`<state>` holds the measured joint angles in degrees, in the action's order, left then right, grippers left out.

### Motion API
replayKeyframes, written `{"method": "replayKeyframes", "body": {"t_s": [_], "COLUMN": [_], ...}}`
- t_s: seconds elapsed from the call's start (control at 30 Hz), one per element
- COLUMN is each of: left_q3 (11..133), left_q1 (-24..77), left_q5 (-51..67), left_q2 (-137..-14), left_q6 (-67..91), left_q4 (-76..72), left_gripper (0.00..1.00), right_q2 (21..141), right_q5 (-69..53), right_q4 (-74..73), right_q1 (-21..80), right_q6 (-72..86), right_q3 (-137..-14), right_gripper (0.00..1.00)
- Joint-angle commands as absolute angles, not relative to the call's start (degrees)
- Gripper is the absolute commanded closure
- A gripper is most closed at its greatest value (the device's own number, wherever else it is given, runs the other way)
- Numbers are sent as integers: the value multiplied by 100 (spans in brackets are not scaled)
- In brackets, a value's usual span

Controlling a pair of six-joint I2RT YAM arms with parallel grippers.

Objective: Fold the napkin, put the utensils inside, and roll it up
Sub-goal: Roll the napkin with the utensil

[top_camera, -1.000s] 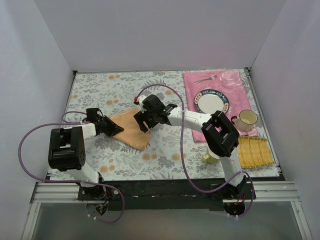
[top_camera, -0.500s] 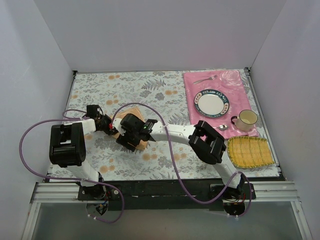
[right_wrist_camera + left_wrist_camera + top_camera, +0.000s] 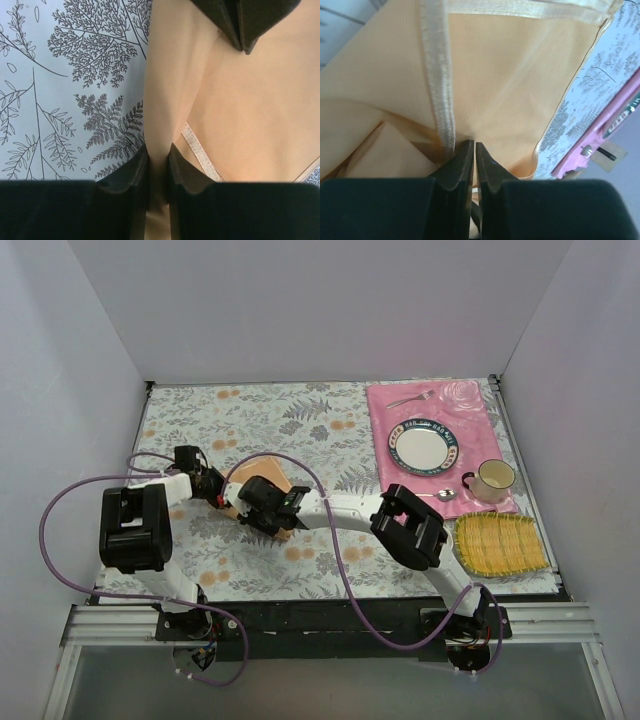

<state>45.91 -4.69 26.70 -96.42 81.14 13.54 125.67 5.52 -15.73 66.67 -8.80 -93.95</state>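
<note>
The peach-orange napkin (image 3: 272, 472) lies bunched on the leaf-print tablecloth, left of centre, mostly under the two grippers. In the right wrist view, my right gripper (image 3: 159, 150) is shut on a raised fold of the napkin (image 3: 250, 115). From above, that gripper (image 3: 247, 508) reaches in from the right. My left gripper (image 3: 218, 490) is at the cloth's left side. Its fingers (image 3: 474, 146) are pressed almost together on the napkin (image 3: 510, 75) beside the shiny hem. The fork (image 3: 410, 398) and spoon (image 3: 440, 495) lie on the pink placemat, far from both grippers.
A pink rose-print placemat (image 3: 480, 415) at the back right carries a plate (image 3: 425, 443) and a cup (image 3: 490, 478). A yellow woven mat (image 3: 500, 543) lies in front of it. White walls enclose the table on three sides.
My right arm has swung left across the napkin, and its wide-open jaws have closed on a fold. The cloth lies about where it was, with more of it hidden under the right gripper. The left gripper has barely moved.
</note>
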Motion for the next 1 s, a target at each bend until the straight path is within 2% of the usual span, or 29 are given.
{"method": "replayKeyframes", "body": {"t_s": [0.0,0.13,0.2,0.23,0.37,0.5,0.63,0.73,0.77,0.8,0.97], "left_q3": [4719,4781,4860,4895,4808,4536,4247,4061,3991,3982,3964], "left_q1": [-475,-483,-475,-475,-475,-483,-422,-361,-343,-317,-167], "left_q5": [1725,1014,635,233,-184,-141,-237,-246,-229,-150,165], "left_q2": [-9028,-8088,-7630,-7516,-7015,-6881,-6707,-6260,-6197,-6153,-6458], "left_q6": [7796,8033,8226,8314,8762,8947,8869,8929,8947,8965,9062], "left_q4": [1872,2056,2162,2362,2785,3277,3849,3946,3981,4068,3973], "left_gripper": [92,70,67,61,51,50,51,51,43,42,40], "right_q2": [12779,13007,13139,13174,13324,13263,13035,12876,12815,12788,12884], "right_q5": [238,-139,-307,-351,-807,-1922,-2811,-3514,-3672,-3700,-4218], "right_q4": [-1845,-2012,-2143,-2197,-2548,-2313,-1356,-57,591,798,1975], "right_q1": [6636,6636,6636,6627,6583,6276,5951,5758,5722,5696,5537], "right_q6": [-186,630,834,983,1430,2371,3469,4655,4884,5209,6028], "right_q3": [-9307,-9562,-9676,-9781,-10089,-9854,-9142,-8317,-8140,-7912,-7506], "right_gripper": [80,90,94,96,98,99,99,99,99,99,99]}}
